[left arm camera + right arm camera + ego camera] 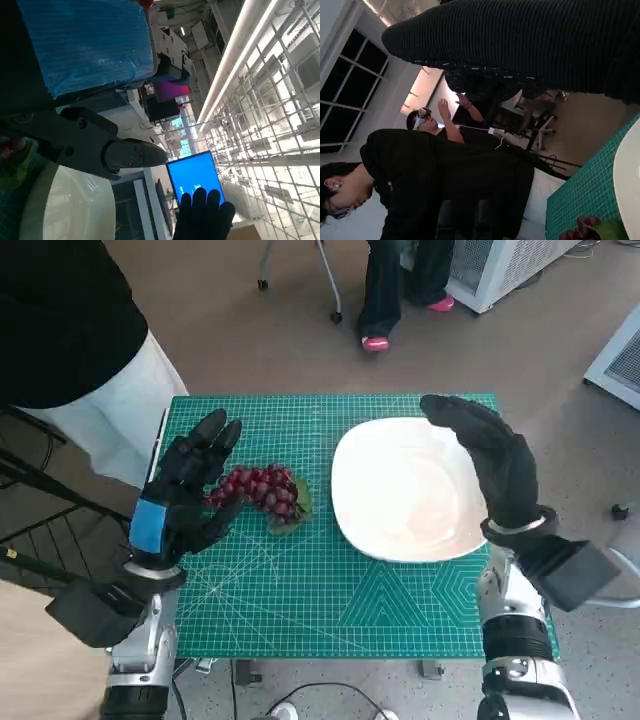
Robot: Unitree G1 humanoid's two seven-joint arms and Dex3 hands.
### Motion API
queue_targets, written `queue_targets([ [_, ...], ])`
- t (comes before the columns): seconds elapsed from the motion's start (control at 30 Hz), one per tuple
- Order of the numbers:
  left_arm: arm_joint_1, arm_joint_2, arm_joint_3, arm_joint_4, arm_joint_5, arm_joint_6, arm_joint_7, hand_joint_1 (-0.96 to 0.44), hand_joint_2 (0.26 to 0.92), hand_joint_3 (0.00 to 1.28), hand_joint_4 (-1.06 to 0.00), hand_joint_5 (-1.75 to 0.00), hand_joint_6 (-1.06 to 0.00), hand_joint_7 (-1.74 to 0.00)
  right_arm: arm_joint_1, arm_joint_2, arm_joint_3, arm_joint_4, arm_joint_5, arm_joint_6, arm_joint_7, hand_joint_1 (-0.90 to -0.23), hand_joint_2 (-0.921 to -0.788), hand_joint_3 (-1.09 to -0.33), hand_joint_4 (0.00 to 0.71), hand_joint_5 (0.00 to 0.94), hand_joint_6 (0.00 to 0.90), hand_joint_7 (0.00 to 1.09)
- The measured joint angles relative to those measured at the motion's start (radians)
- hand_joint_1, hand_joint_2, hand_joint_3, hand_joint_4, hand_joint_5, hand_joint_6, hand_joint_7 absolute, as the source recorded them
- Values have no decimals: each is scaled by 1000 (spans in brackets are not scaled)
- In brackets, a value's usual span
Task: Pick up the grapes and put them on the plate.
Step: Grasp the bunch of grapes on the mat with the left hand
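A bunch of dark red grapes (pixel 262 490) with a green leaf lies on the green cutting mat (pixel 300 590), left of the white plate (pixel 405 490). My left hand (pixel 185 495) hovers at the bunch's left end with its fingers spread, holding nothing I can see. My right hand (pixel 490 455) is raised over the plate's right rim, fingers extended and empty. The left wrist view shows my left hand's fingers (pixel 115 150), the plate (pixel 70 210) and the gloved right hand (pixel 202 217). The right wrist view catches the grapes (pixel 580 231) at its edge.
A person in black with a white garment (pixel 70 330) stands at the table's far left corner. Another person's legs and pink shoes (pixel 375 342) are beyond the table. People (pixel 420 170) show in the right wrist view. White appliances (pixel 500 265) stand at the back right.
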Motion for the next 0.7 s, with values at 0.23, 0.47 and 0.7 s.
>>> queue_targets([
  [0.23, 0, 0, 0, 0, 0, 0, 0, -301, 921, 218, -391, -2, -265, -315, -1, 0, -1, 1, 0, 0, 1, -501, -921, -518, 335, 0, 324, 0],
  [0.47, 0, 1, 0, 0, 0, 0, 0, -301, 921, 217, -391, -2, -261, -324, -1, 0, -5, 1, 0, 0, 1, -500, -921, -518, 335, 0, 324, 0],
  [0.7, -1, 1, 0, 0, 0, 0, 0, -301, 921, 217, -391, -2, -256, -334, -1, 0, -5, 1, 0, 0, 1, -496, -921, -518, 335, 0, 324, 0],
])
